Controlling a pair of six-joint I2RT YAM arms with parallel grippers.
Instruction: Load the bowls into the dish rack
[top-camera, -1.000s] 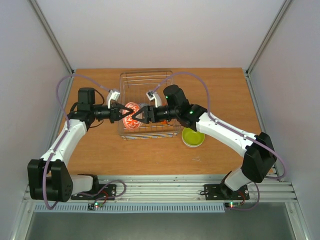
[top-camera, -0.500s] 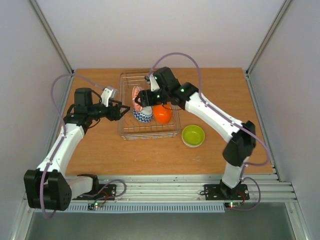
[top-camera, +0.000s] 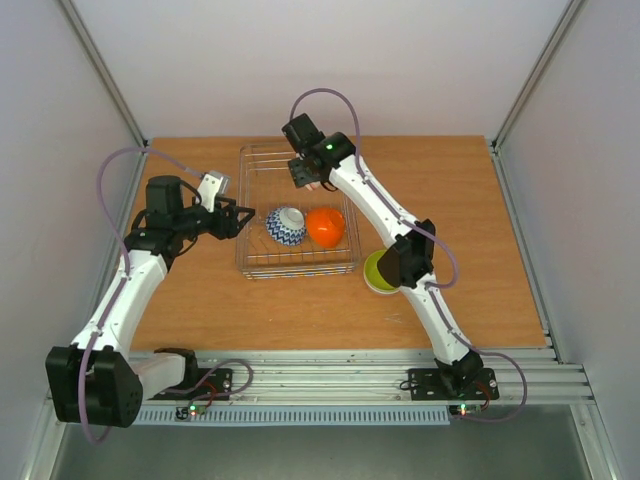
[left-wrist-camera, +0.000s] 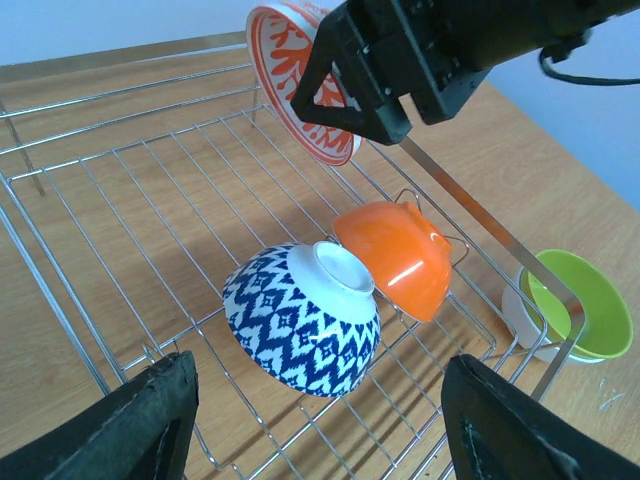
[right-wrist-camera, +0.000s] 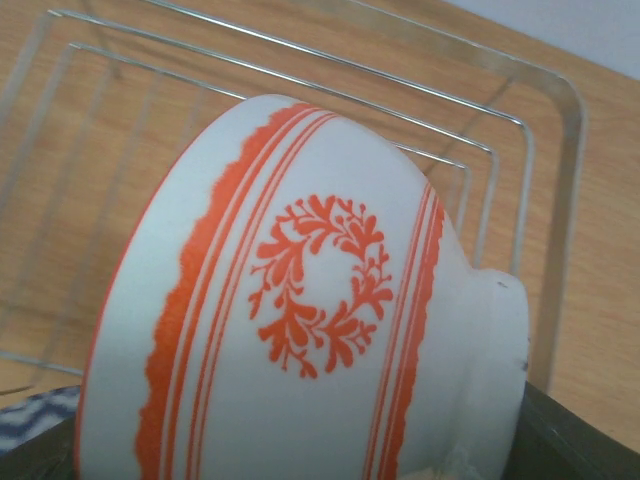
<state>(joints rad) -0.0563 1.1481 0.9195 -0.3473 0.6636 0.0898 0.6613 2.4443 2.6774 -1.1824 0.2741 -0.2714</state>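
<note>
The dish rack (top-camera: 262, 148) stands mid-table. Inside it lie a blue-and-white bowl (top-camera: 287, 225) and an orange bowl (top-camera: 325, 227), both tipped on their sides and touching. My right gripper (top-camera: 305, 178) hovers over the rack's back end, shut on a red-and-white bowl (left-wrist-camera: 295, 85) that it holds on edge above the wires. That bowl (right-wrist-camera: 300, 340) fills the right wrist view. A lime green bowl (top-camera: 385, 272) sits upright on the table right of the rack, partly behind my right arm. My left gripper (top-camera: 236, 220) is open and empty at the rack's left side, facing the blue-and-white bowl (left-wrist-camera: 305, 330).
The rack's wire floor (left-wrist-camera: 100, 200) is bare at the back and left of the two bowls. My right arm's elbow (top-camera: 408, 255) hangs over the green bowl (left-wrist-camera: 580, 305). White walls and metal posts bound the wooden table (top-camera: 450, 190).
My left gripper let go of the red-and-white bowl, opened and drew back to the rack's left. The right gripper took the bowl and carried it toward the rack's back.
</note>
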